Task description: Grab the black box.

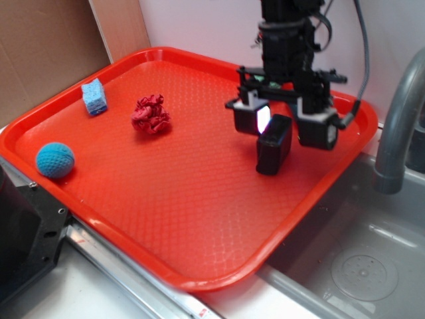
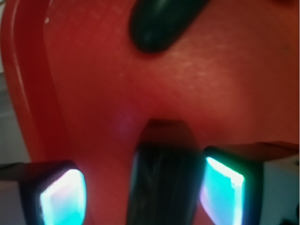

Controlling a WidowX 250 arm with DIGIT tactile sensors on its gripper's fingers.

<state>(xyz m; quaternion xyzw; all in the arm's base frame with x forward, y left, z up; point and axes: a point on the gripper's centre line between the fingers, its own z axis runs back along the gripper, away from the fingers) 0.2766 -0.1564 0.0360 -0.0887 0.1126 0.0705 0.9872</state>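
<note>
Gripper (image 1: 284, 127) with jaws set apart, straddling the black box (image 1: 274, 144), which stands between the lit fingers (image 2: 63, 199) without visible contact, low at the right side of the red tray (image 1: 199, 199). Farther out: crumpled red cloth (image 1: 151, 114), blue sponge (image 1: 94, 97), teal ball (image 1: 54, 160); the wrist view shows a dark oval object (image 2: 161, 21) beyond the box.

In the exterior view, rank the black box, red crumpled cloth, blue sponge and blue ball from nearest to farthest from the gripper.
1. black box, between the gripper fingers
2. red crumpled cloth, mid-tray
3. blue sponge, back-left area
4. blue ball, tray's left edge
</note>
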